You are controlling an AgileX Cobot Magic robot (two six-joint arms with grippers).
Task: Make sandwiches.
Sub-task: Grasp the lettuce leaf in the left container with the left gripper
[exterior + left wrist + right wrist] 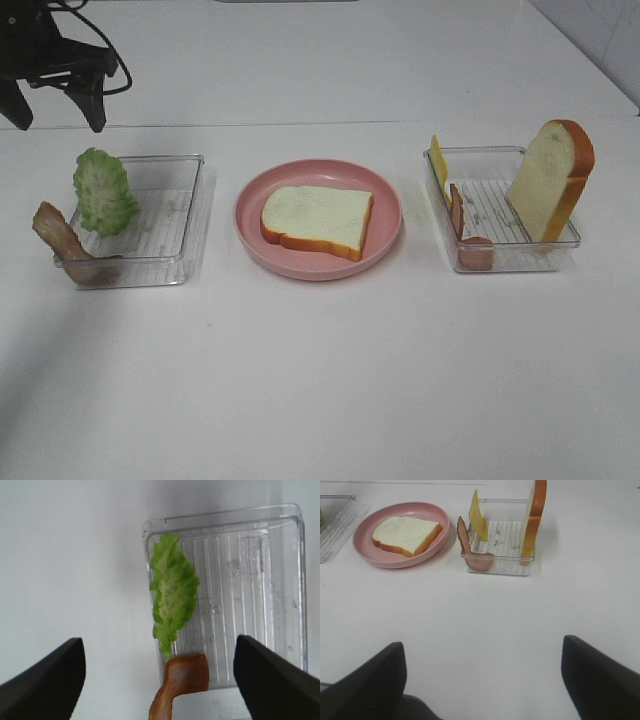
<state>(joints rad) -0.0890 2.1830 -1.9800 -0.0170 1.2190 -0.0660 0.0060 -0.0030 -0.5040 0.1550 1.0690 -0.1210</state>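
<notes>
One white bread slice (318,218) with an orange-brown crust lies flat on the pink plate (250,240). Green lettuce (103,192) and a brown bacon strip (60,240) lean against the rim of the left clear tray (175,215). In the right clear tray (495,215) stand yellow cheese (438,160), more bacon (457,210) and an upright bread slice (550,180). My left gripper (55,112) hovers open behind the left tray; its wrist view looks down on the lettuce (172,590) and bacon (182,677). My right gripper (482,680) is open over bare table, well short of its tray (505,540).
The white table stretches wide in front of both trays and the plate. A black cable loops by the left arm at the back left. The table's right edge runs diagonally at the far right corner.
</notes>
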